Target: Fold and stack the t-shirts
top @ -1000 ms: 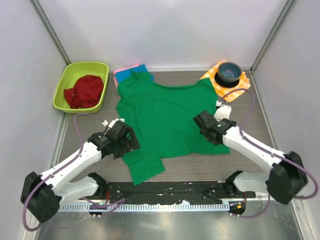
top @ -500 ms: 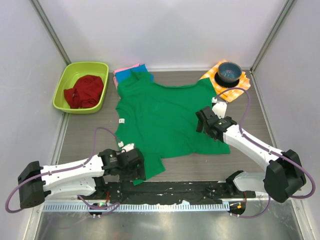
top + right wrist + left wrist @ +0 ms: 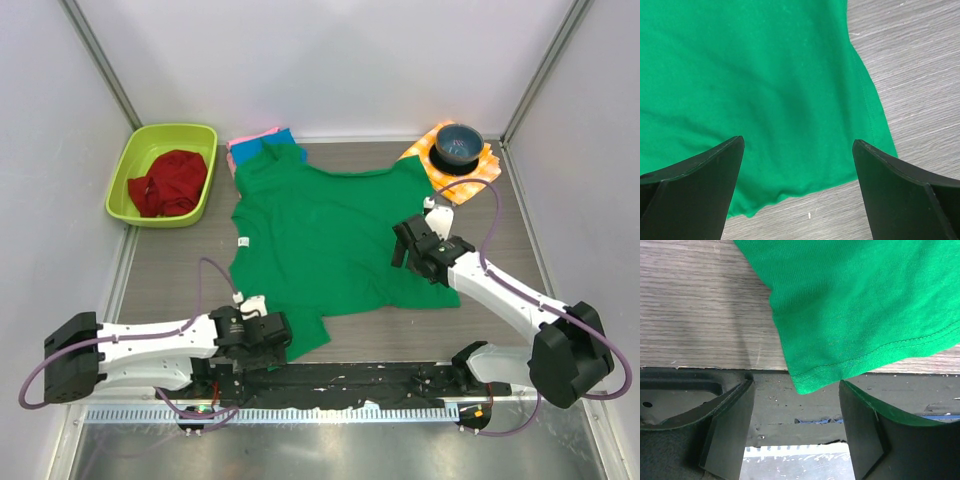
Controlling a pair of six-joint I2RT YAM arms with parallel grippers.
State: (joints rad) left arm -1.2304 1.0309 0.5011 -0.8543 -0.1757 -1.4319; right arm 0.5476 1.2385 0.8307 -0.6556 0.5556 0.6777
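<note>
- Green t-shirt lies flat on the counter. Collar is at the left end and hem at the right edge, so its long axis runs left to right.
- Left end effector is low at the near-left sleeve corner. In its wrist view the fingers are spread wide with the corner between them, holding nothing.
- Right end effector is over the right side of the shirt, also wide open and empty. Cloth fills its view.
- Judgement: the left arm is nearer that corner and should take it.
- Pink t-shirt and blue t-shirt are at the far edge, partly under the far sleeve.
- Lime tub holds a red cloth.
- Bowl sits on the checked cloth; contents unclear.
</note>
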